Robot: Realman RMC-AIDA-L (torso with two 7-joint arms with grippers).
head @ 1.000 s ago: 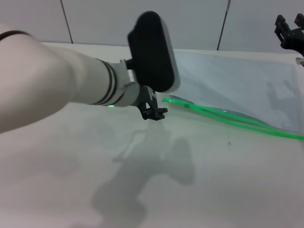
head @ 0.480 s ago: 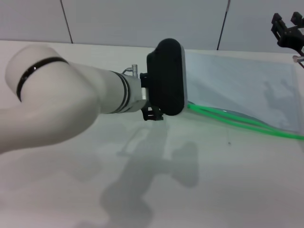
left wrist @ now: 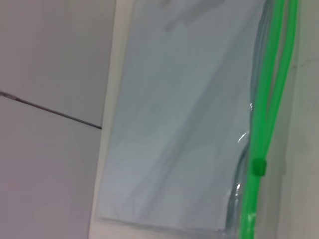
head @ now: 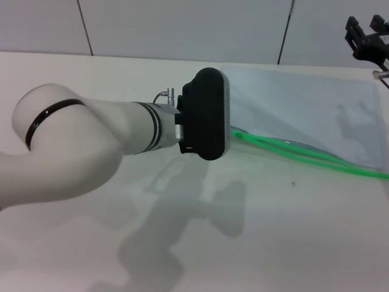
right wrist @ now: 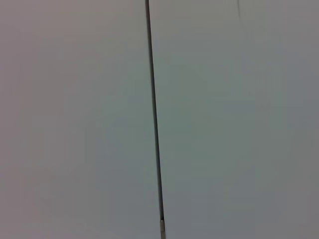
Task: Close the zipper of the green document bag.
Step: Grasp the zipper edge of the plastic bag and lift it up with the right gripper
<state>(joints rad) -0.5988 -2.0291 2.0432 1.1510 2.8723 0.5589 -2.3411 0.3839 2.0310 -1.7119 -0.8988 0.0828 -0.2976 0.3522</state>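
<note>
Since a second ago, the left gripper (head: 193, 148) is swinging in over the zipper's (head: 304, 154) near end, its fingers now hidden behind the wrist, so I cannot tell their spread. Across the table (head: 292, 243), the green document bag (head: 304, 109) is lying flat, looking thin, floppy and slippery; the small slider (left wrist: 257, 167) seems the place to pinch, with open tabletop alongside the strip. Up at the far right, the right gripper (head: 366, 38) is hanging with fingers spread.

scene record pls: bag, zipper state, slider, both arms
bag: green document bag lying flat on the white table
zipper: zipper open, two green strips apart
slider: slider near the bag's end by the left arm
left arm: left gripper at that end of the zipper, hidden behind its wrist
right arm: right gripper raised, far right, away from the bag
</note>
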